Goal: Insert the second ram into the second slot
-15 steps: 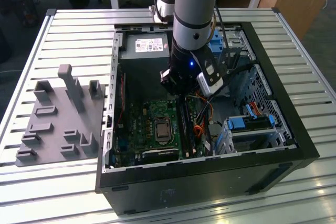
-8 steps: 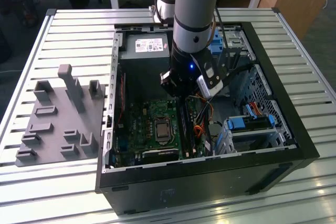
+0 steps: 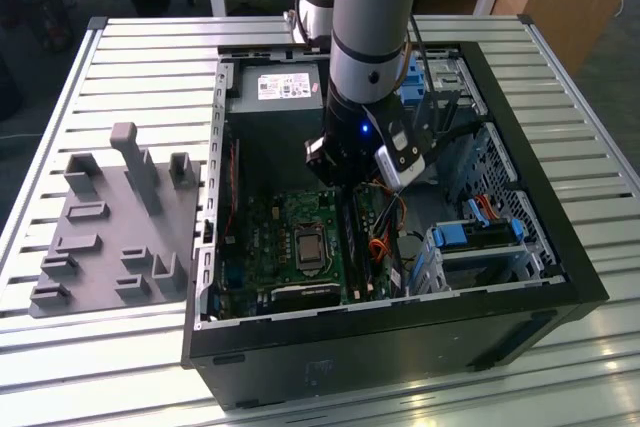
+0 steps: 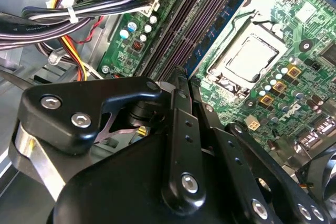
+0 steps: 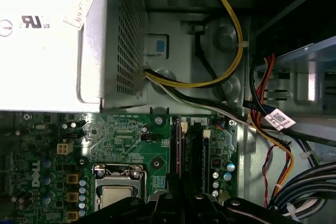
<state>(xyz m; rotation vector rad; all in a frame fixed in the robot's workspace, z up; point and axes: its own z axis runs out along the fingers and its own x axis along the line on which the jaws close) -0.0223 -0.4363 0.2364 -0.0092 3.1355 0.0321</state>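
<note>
Second ram [image 4: 224, 22], a thin blue-green circuit stick with dark chips, stands on edge in the bank of dark memory slots [image 4: 170, 43], on the side nearest the silver processor socket [image 4: 252, 56]. Black metal gripper [image 4: 184, 77]: fingers close together, apparently pinching the stick. Step judged: seating in the slot. Full insertion calls for straight, even downward pressure; latch engagement cannot be told
</note>
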